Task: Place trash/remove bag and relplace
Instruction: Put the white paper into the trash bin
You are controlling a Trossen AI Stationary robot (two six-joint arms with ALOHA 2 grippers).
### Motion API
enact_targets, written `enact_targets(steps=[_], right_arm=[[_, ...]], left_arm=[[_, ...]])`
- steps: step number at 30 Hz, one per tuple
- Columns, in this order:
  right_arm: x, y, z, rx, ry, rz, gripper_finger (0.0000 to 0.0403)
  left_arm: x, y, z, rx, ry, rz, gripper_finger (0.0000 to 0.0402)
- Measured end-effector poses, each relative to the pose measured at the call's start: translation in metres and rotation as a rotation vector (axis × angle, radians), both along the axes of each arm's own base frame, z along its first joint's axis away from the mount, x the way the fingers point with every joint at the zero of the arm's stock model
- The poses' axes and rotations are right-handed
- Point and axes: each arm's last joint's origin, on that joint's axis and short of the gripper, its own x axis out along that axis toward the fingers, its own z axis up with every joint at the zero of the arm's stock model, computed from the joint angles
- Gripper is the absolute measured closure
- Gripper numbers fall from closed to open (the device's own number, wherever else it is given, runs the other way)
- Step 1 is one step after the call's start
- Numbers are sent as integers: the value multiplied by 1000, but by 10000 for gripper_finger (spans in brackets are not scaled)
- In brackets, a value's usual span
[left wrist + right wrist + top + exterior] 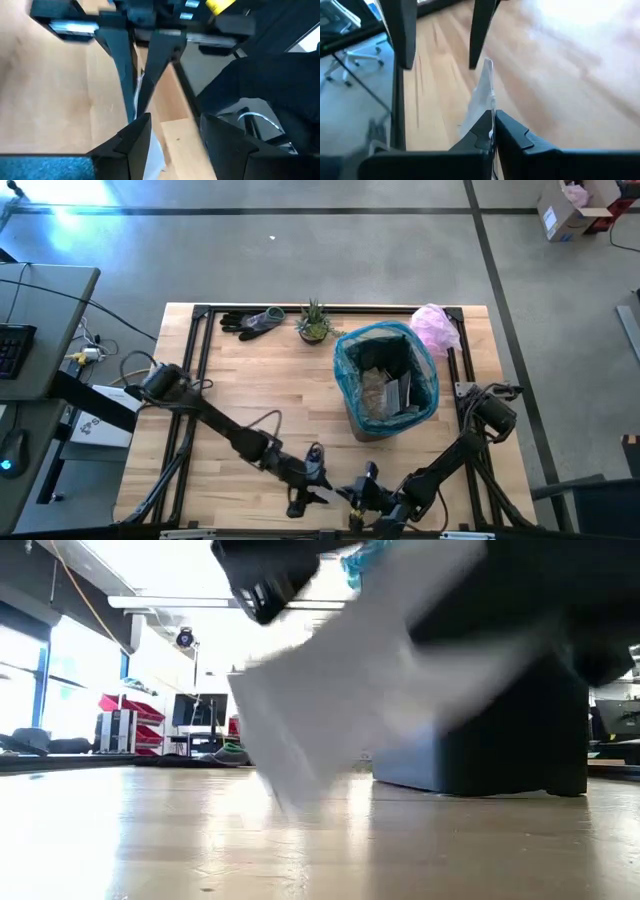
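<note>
In the high view, a bin lined with the teal bag (352,385) is seen right of centre, trash (385,392) lying inside it. A pink bag (437,327), a plant (314,322) and dark gloves (252,321) are placed along the upper edge of the table (250,380). Both grippers are found at the lower centre, the left gripper (318,496) just beside the right gripper (352,498).

In the low view, a white paper scrap (330,700) is shown blurred, filling the upper centre.

In the left wrist view, the left fingers (135,145) are seen spread apart, with the scrap (155,155) between them.

In the right wrist view, the right gripper (492,131) is shown clamped shut on the scrap (484,97).
</note>
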Motion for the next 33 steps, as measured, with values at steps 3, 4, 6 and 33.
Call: enact_targets(steps=[3,4,6,33], right_arm=[[6,9,19,-89,-24,-6,403],[9,11,26,-128,-23,-13,403],[14,15,44,-203,-13,-29,403],[20,-95,271,-962,263,-323,403]], left_arm=[[-21,-6,33,51,-53,-3,243],[-29,-8,45,66,-83,4,243],[-45,-10,70,93,-144,38,243],[-105,-31,96,341,-264,362,243]])
